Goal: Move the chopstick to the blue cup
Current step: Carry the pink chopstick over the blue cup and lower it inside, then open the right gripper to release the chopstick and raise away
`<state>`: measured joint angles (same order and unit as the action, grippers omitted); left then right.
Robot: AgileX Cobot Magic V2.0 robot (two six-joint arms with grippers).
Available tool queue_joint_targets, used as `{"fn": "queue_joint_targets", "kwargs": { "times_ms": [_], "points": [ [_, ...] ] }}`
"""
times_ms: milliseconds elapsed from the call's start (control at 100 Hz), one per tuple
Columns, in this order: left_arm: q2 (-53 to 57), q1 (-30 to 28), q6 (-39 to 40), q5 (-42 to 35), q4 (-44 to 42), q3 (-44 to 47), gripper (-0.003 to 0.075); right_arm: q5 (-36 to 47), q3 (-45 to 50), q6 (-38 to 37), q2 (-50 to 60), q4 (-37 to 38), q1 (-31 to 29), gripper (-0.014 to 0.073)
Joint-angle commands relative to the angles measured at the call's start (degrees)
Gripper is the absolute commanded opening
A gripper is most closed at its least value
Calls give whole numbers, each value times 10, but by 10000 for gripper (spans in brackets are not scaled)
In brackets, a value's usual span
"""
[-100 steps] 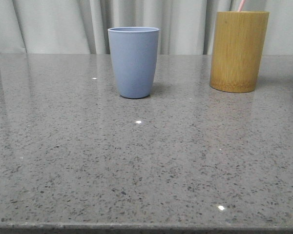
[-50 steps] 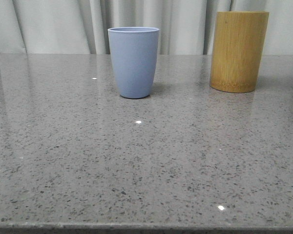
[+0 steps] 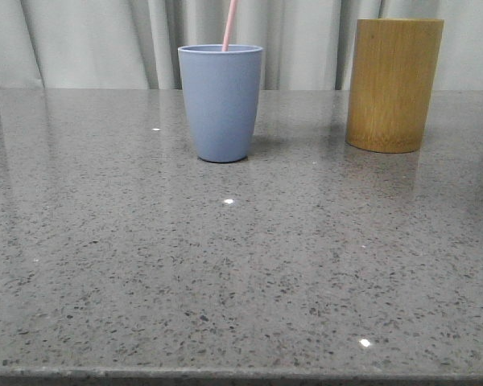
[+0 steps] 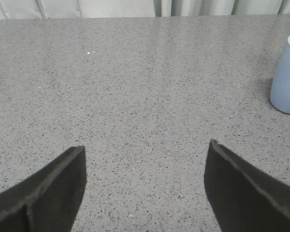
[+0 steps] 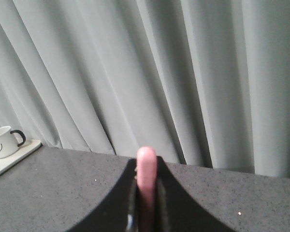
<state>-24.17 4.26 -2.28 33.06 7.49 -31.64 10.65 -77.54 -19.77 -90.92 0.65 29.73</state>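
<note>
The blue cup (image 3: 220,103) stands upright at the back middle of the grey table, and its edge shows in the left wrist view (image 4: 286,79). A pale pink chopstick (image 3: 229,26) slants down from above the picture into the cup's mouth. My right gripper (image 5: 146,166) is shut on the chopstick (image 5: 146,171), whose rounded end pokes out between the black fingers. The right gripper itself is out of the front view. My left gripper (image 4: 146,150) hangs open low over bare table, well to the side of the cup.
A taller yellow-brown bamboo holder (image 3: 392,85) stands at the back right of the table. Grey curtains (image 3: 105,40) hang behind the table. A white smiley mug (image 5: 4,141) sits on a pale tray (image 5: 12,157) at the table's far side.
The pink stick that stuck out of the bamboo holder a second ago left the view, and now it comes down into the blue cup.
</note>
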Motion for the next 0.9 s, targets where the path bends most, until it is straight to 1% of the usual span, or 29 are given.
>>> {"fn": "queue_joint_targets", "kwargs": {
  "times_ms": [0,70,160,210,260,310,350,500,660,760,890],
  "points": [
    [-3,-1,2,-45,3,-15,492,35,-19,-2,14,7,1,-46],
    [-3,-1,2,-45,3,-15,492,21,-19,-3,11,7,2,9],
    [-3,-1,2,-45,3,-15,492,11,-19,-3,11,7,2,148],
    [-3,-1,2,-45,3,-15,492,10,-19,-3,11,7,2,252],
    [-3,-1,2,-45,3,-15,492,10,-19,-3,11,7,2,337],
    [-3,-1,2,-45,3,-15,492,10,-19,-3,11,7,2,399],
    [-3,-1,2,-45,3,-15,492,10,-19,-3,11,7,2,430],
    [-3,-1,2,-45,3,-15,492,4,-19,-3,17,7,-1,438],
    [-3,-1,2,-45,3,-15,492,-21,-19,-2,46,12,-28,438],
    [-3,-1,2,-45,3,-15,492,-57,-19,-2,74,21,-59,438],
    [-3,-1,2,-45,3,-15,492,-147,-19,0,118,30,-113,437]
  ]
}}
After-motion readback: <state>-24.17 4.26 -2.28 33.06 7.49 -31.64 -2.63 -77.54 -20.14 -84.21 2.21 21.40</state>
